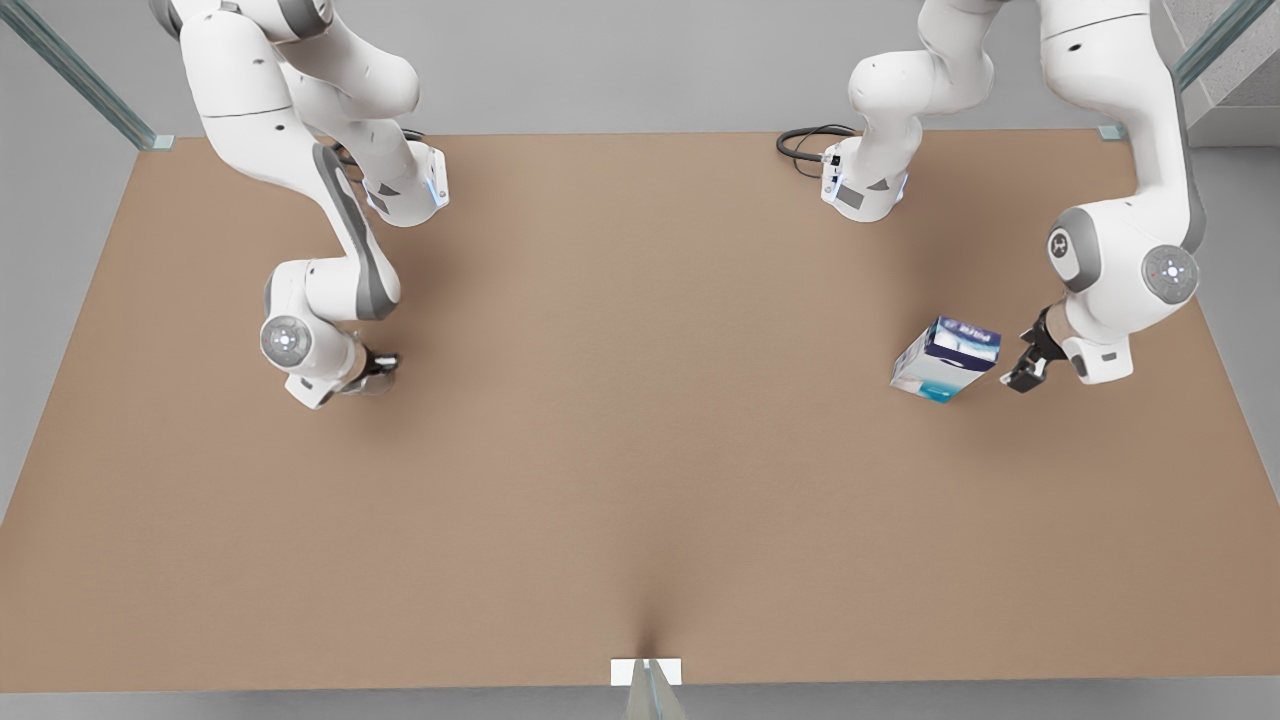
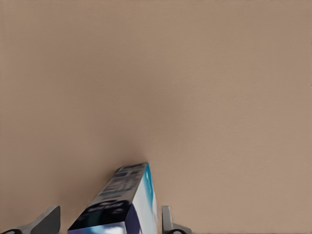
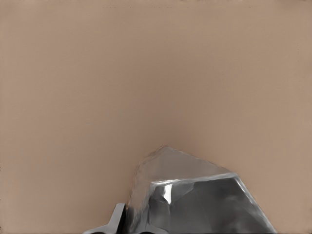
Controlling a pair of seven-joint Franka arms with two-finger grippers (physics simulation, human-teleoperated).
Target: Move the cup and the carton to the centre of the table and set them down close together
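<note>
The carton [image 1: 945, 360], white and light blue with a dark navy top, stands upright on the table [image 1: 640, 450] at the front view's right. My left gripper [image 1: 1028, 368] hangs just beside it, open, on the side away from the centre. In the left wrist view the carton [image 2: 122, 204] stands between the two spread fingers [image 2: 46, 222]. At the front view's left my right gripper [image 1: 385, 363] sits low over the table. The pale faceted cup [image 3: 190, 195] is close up in the right wrist view, with one finger [image 3: 117, 219] pressed against its side.
Both arm bases stand at the table's far edge, with a black cable [image 1: 805, 145] beside one of them. A small white bracket [image 1: 646, 671] sits at the near edge. Bare brown tabletop stretches between the two grippers.
</note>
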